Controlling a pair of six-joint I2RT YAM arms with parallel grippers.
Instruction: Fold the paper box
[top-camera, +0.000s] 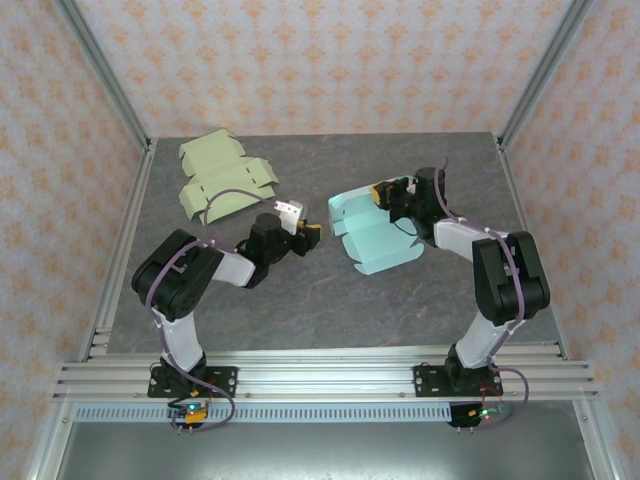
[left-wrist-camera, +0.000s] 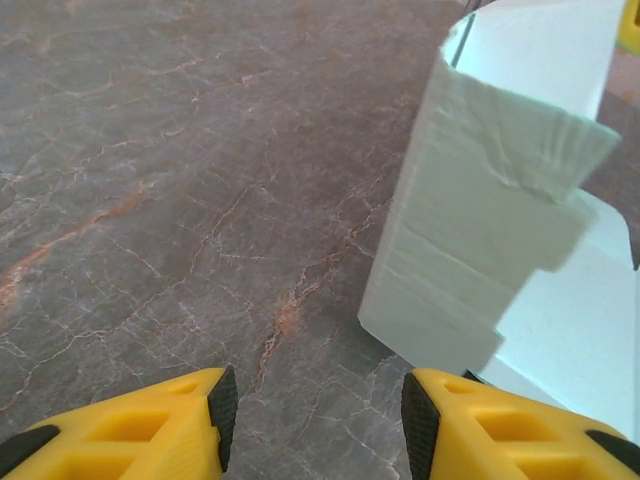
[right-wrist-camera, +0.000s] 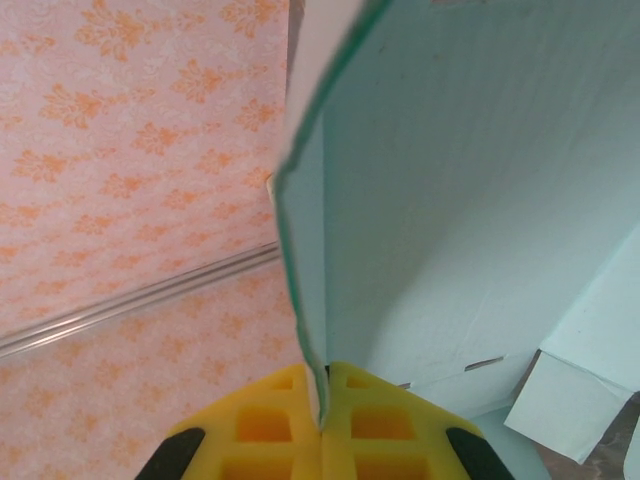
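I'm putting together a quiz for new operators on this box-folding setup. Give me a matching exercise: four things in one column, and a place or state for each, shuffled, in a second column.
Column one:
1. left gripper
2. right gripper
3. blue paper box
4. green cardboard blanks

Column two:
A. lying flat at the far left of the table
B. jaws apart, nothing between them
C. partly folded, one wall raised
D. jaws shut on a blue wall

Pairs: 1-B, 2-D, 3-C, 4-A
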